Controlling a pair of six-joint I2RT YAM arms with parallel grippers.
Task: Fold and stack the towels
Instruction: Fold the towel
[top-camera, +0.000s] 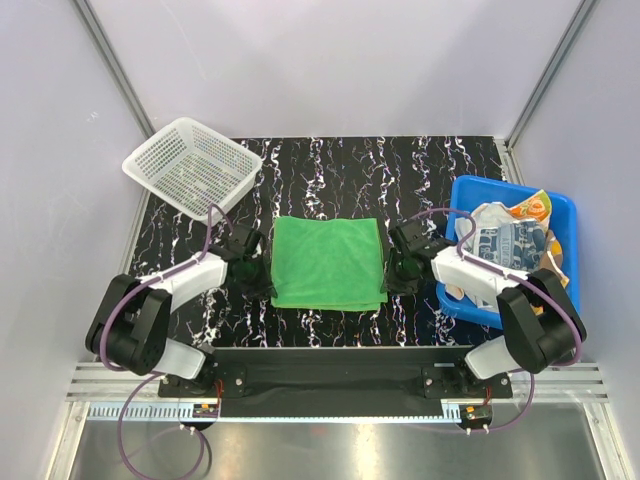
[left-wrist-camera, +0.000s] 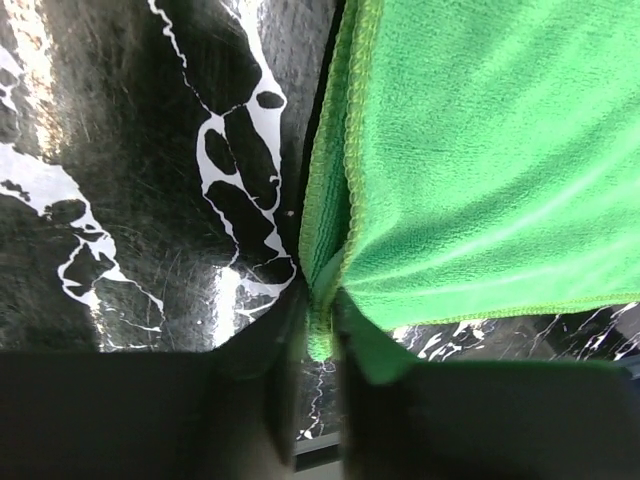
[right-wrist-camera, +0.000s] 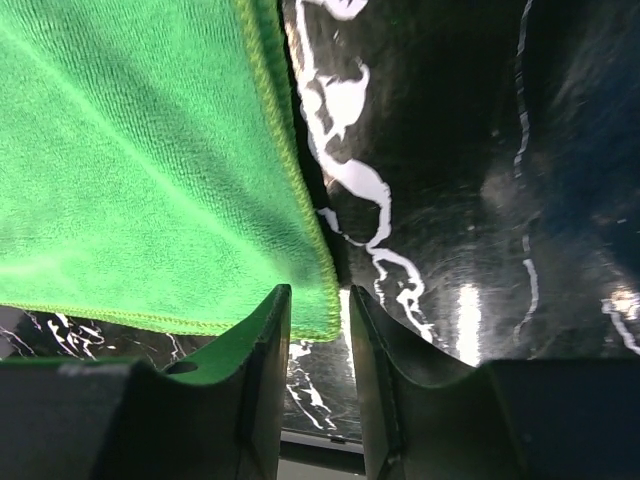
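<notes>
The plain green towel lies folded flat on the black marbled table between both arms. My left gripper is at its near left corner and is slightly open around that corner, which shows between the jaws in the left wrist view. My right gripper is at the near right corner. In the right wrist view its jaws stand a little apart with the towel's corner lying loose in the gap. More towels, an orange printed one and a navy patterned one, are heaped in the blue tub.
The blue plastic tub stands at the right, close behind my right arm. A white mesh basket sits tilted at the back left. The table's near edge runs just below the towel.
</notes>
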